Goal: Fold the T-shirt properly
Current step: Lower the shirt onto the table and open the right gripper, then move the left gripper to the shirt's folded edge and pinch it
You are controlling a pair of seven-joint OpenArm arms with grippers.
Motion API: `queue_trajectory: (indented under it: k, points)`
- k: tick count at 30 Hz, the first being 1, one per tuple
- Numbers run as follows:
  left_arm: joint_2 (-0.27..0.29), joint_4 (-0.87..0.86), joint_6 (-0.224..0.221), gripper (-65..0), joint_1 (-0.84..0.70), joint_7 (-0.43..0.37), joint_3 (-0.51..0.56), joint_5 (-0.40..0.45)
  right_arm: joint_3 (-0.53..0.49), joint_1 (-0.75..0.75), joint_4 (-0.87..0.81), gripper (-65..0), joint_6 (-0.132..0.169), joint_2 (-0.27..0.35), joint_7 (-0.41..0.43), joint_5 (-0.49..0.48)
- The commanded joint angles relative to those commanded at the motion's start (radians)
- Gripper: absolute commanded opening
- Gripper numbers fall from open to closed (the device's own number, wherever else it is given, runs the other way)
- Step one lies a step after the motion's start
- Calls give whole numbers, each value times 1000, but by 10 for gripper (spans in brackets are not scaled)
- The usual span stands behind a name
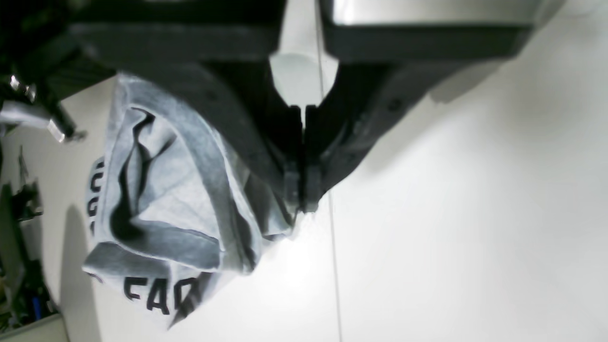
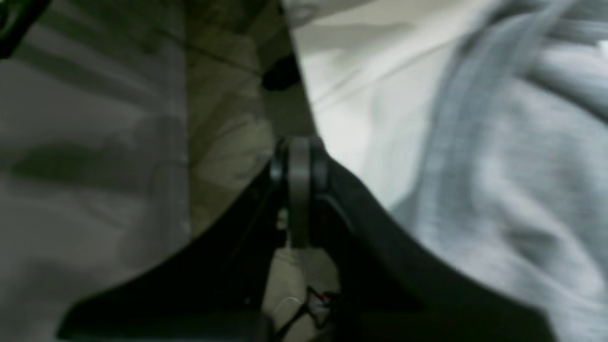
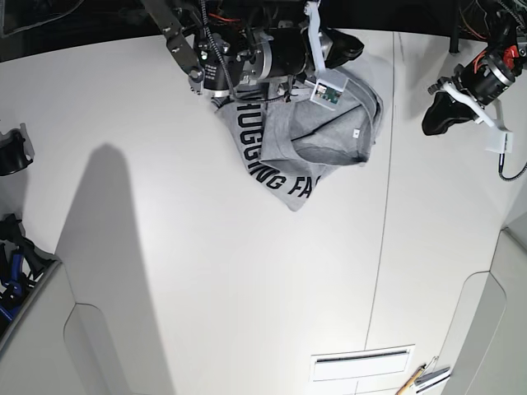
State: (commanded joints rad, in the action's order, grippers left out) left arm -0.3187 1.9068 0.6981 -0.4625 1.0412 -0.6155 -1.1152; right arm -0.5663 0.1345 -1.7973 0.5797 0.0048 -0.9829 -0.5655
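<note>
The white bench is mostly bare, and the T-shirt lies bunched in a heap at its far edge, a little toward the side where the left arm hangs. It is crumpled, not spread: black lettering runs along its lower edge and a fold of grey cloth is doubled over the top. The heap's long axis runs diagonally, from the far edge under the right arm down to a point of cloth that aims toward the middle of the bench. The step in hand looks like opening the heap out, and to do it well each arm should take a separate edge or corner, lift just enough to let the cloth fall free, and draw apart so the shirt lies flat before any fold is made. The right end effector sits over the far edge of the heap with its jaws pressed together; the wrist view is blurred, so whether any cloth is pinched between them cannot be told. The left end effector hangs well apart from the shirt, jaws closed on nothing, so it has to travel across first.
</note>
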Motion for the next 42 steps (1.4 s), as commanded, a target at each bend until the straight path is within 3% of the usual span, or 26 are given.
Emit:
queue_trajectory:
  k: [3, 4, 7, 9, 13, 16, 18, 20, 23, 28, 29, 30, 32, 34, 42]
  points:
    - [-24, 34, 0, -650, 0, 4, 0, -45, 30, -20, -21, -650, 0, 0, 3, 0]
    - [-24, 61, 0, -622, 0, 4, 0, -45, 47, -24, -32, -650, 0, 0, 3, 1]
    - [-22, 151, 0, -399, 3, -3, 0, -40, 126, -26, -77, -650, -1, 0, 2, 1]
    - [-22, 185, 0, -324, 12, -45, 0, -31, 197, -26, -107, -650, -8, 0, -2, 1]
    - [-23, 180, 0, -318, 55, -126, 63, 126, 375, -26, -129, -650, -19, 0, -3, 1]
    - [-23, 129, 0, -218, 86, -170, 195, 233, 536, -26, -129, -650, -18, 1, -3, 0]
    - [-23, 85, 0, -190, 108, -194, 282, 315, 632, -26, -129, -650, -18, 1, -11, -10]
    - [-23, 40, 0, -190, 132, -200, 341, 370, 714, -26, -129, -650, -18, 1, -37, -53]
    - [-23, -17, 0, -190, 161, -199, 388, 376, 806, -26, -129, -650, -17, 1, -62, -112]
    - [-22, -31, 0, -194, 163, -196, 426, 397, 877, -26, -129, -650, -17, 27, -62, -154]
    - [-23, -31, 0, -218, 163, -196, 426, 398, 876, -26, -129, -650, -17, 38, -61, -158]
    - [-23, -31, 0, -281, 163, -197, 426, 399, 876, -26, -129, -650, -17, 48, -61, -161]
    - [-23, -31, 0, -472, 163, -200, 426, 398, 876, -26, -129, -650, -17, 55, -61, -161]
    - [-23, -31, 0, -577, 163, -200, 426, 398, 876, -26, -129, -650, -17, 56, -59, -161]
    - [-23, -31, 0, -596, 160, -200, 426, 384, 876, -26, -129, -650, -17, 56, -57, -160]
